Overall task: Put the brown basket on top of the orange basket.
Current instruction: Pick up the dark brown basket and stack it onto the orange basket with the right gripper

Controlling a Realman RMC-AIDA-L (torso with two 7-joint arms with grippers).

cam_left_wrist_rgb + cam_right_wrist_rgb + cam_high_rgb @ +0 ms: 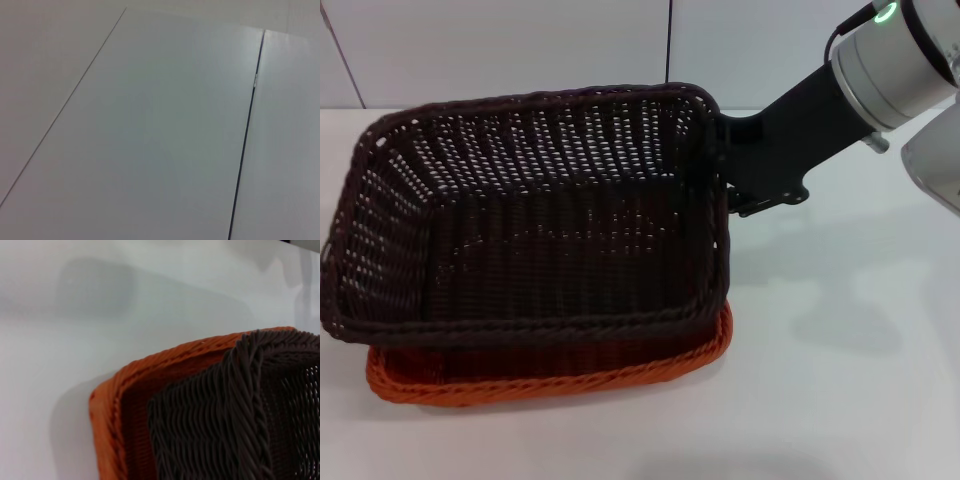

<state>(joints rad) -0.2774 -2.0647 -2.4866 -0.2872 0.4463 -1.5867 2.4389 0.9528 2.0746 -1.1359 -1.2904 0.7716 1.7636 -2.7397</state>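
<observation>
The brown basket [540, 230] hangs slightly tilted over the orange basket [550, 382], covering most of it. Only the orange basket's near rim and right corner show beneath. My right gripper [728, 190] comes in from the upper right and holds the brown basket's right rim near its far corner; the rim hides the fingertips. The right wrist view shows the brown basket's woven side and lower corner over the orange basket's corner [107, 410]. My left gripper is out of view; its wrist view shows only bare white panels.
The white table [840, 380] spreads to the right of and in front of the baskets. A white panelled wall [520, 40] stands behind them. My right arm's grey link [900, 60] sits at the upper right.
</observation>
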